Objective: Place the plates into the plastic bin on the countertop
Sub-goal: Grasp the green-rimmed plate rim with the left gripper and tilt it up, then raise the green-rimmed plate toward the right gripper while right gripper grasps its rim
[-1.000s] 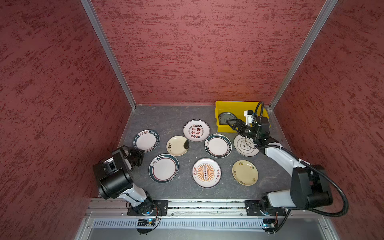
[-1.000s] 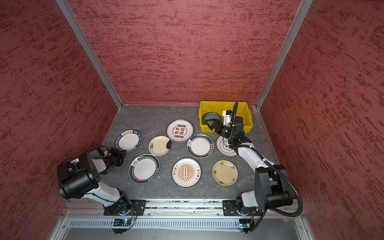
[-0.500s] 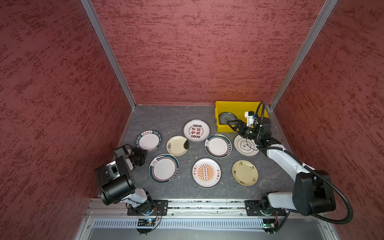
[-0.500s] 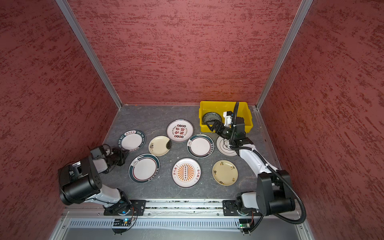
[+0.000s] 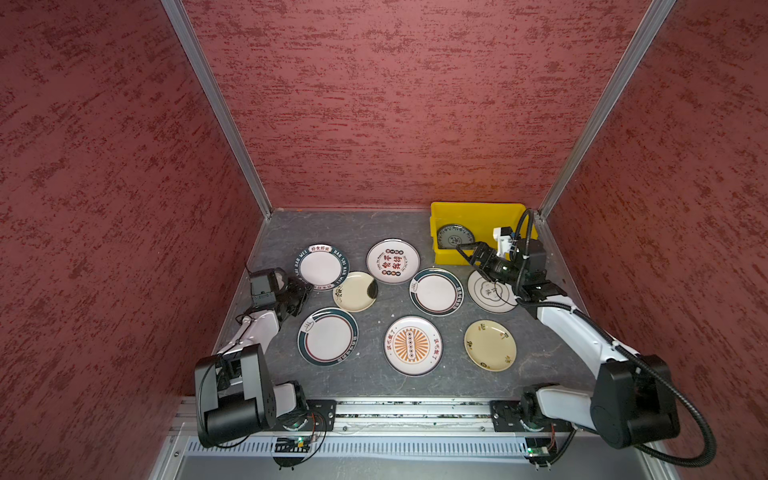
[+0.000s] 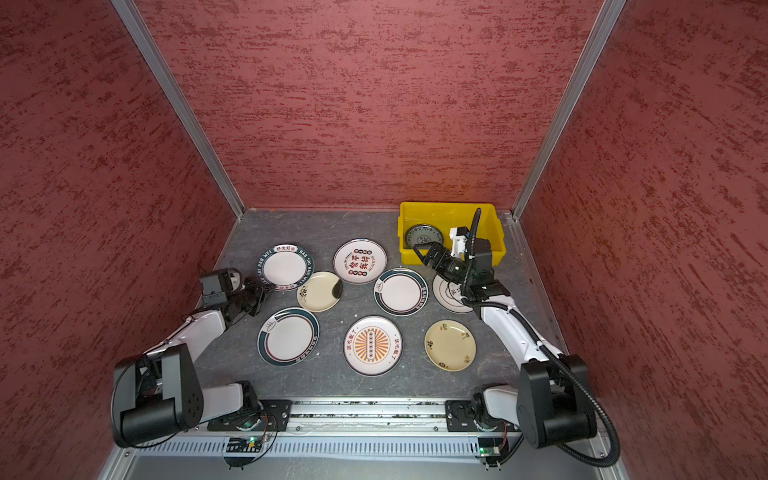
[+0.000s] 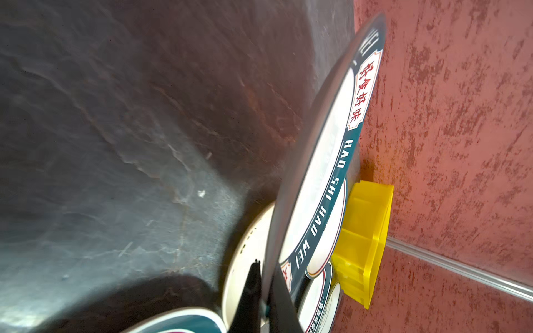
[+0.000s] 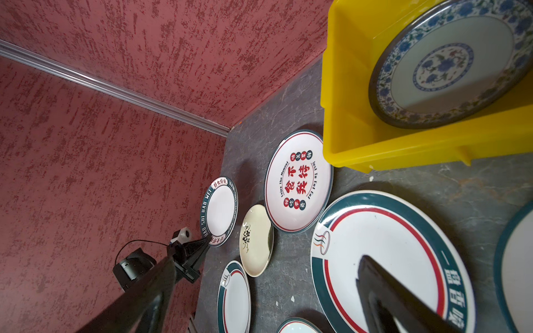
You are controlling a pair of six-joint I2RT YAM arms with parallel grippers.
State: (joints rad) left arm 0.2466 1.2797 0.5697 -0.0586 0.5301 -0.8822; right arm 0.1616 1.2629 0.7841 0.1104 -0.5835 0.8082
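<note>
Green-rim plate [image 5: 323, 266] – L gripper [image 5: 305, 287] low, pinching

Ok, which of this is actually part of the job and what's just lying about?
Job: HAO SHI HAO WEI plate, clamped in the left gripper; seven other plates on the countertop; blue-patterned plate in the yellow bin; open right gripper.
Not the job: red walls, metal frame posts, front rail.

Plate [image 5: 456, 237] in bin [image 5: 490, 219], bin back right on countertop [image 5: 353, 226], eight plates [image 5: 413, 345] left and before it
</note>
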